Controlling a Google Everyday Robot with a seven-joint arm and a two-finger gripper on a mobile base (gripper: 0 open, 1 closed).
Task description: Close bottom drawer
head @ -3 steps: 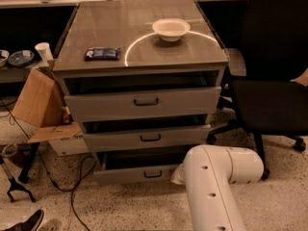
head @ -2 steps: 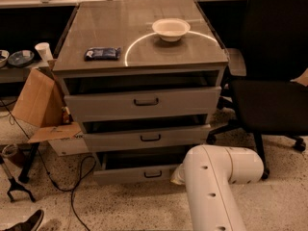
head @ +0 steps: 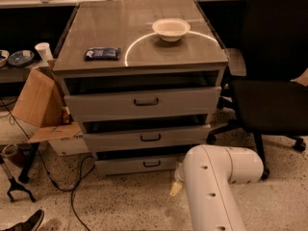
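The pincer (head: 178, 173) sits low at the right end of the bottom drawer (head: 130, 165), mostly hidden behind the white arm (head: 216, 177); whether it is open or closed cannot be told. The drawer stands slightly open. Risk: pushing at that corner may skew the drawer and jam it.

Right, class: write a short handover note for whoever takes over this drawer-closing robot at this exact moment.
The gripper sits low at the right end of the bottom drawer, mostly hidden behind the white arm; contact cannot be seen.
The bottom drawer is not shut: its front stands out from the cabinet, with a dark gap above.
Done: the gripper is at drawer level.
Left: push the front in until flush.
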